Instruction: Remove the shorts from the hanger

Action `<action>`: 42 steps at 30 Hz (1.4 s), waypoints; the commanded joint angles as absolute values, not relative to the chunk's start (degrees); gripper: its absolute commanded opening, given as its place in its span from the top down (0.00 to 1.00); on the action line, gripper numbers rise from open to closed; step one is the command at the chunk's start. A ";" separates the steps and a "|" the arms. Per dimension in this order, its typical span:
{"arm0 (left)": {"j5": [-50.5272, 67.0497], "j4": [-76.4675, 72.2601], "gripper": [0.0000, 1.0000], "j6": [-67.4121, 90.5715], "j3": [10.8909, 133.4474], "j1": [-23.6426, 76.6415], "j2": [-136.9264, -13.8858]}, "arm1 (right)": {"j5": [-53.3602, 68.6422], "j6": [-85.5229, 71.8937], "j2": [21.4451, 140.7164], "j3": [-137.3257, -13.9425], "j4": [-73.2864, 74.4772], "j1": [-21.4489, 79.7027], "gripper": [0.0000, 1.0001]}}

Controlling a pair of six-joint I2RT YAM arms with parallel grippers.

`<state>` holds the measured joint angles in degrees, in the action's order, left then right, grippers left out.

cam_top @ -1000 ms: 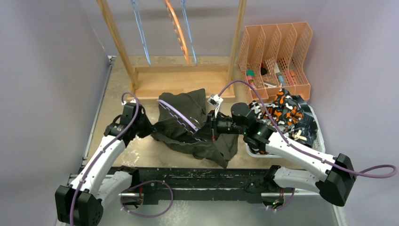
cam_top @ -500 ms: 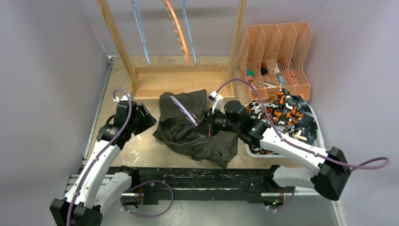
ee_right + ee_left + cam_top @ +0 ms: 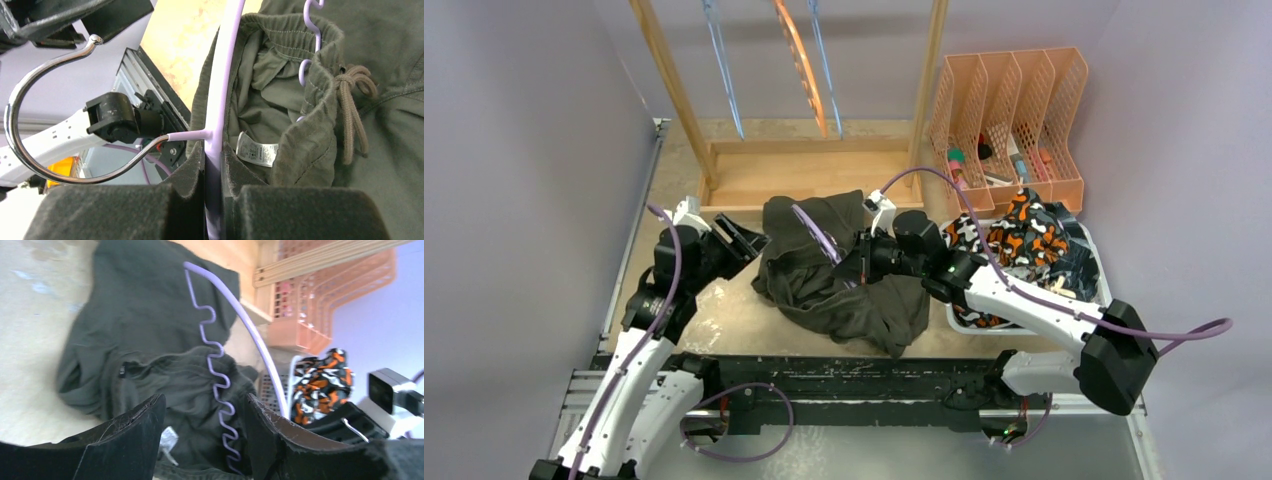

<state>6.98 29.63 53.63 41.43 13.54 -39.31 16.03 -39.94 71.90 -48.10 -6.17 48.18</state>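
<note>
1. The olive green shorts (image 3: pixel 824 270) lie crumpled on the table just in front of the wooden rack (image 3: pixel 809 165). Their upper fold is near the rack's base board.
2. The cloth is plain, dull olive and deeply creased. It is still threaded on a lavender hanger (image 3: pixel 819 235), which slants across the heap.
3. Only the right wrist view shows the waistband close up. It is gathered and stitched, with a knotted tan drawstring (image 3: pixel 352 95) and a white label (image 3: pixel 257 150) inside. The hanger's metal hook (image 3: pixel 94 40) curves out away from the cloth.
4. The left wrist view best shows the hanger's (image 3: pixel 250 332) two bars, one smooth and arched, one wavy with notches. The wavy one dips into the waistband.
5. The top view shows the orange-black-white shorts (image 3: pixel 1014 235), heaped in a white basket (image 3: pixel 1104 290) to the right of the rack.
6. The right gripper (image 3: pixel 212 155) is clenched on the hanger's (image 3: pixel 220 75) lavender stem just below the hook. Its pads press the stem from both sides, and the waistband (image 3: pixel 300 115) sits right against it.
7. The left gripper (image 3: pixel 746 236) is released, with its jaws standing apart and nothing between them. It sits in front of the rack's left end, just beside the left edge of the shorts. I cannot tell whether it touches the cloth.
</note>
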 commanded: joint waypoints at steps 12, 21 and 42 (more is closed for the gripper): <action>5.37 4.24 0.41 68.56 33.93 19.79 -37.51 | 22.82 -45.37 71.61 -50.24 -16.46 46.36 1.00; -10.78 0.66 0.41 67.07 36.92 37.39 -49.24 | 23.61 -44.64 71.49 -49.84 -15.88 46.36 1.00; -5.70 -7.57 0.67 72.12 33.69 41.70 -52.66 | 25.37 -49.35 73.10 -47.17 -24.02 46.34 1.00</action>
<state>-7.66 -6.33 70.28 34.48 41.08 -54.15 23.81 -46.85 73.23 -47.40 -15.20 46.11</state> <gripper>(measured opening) 0.353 0.081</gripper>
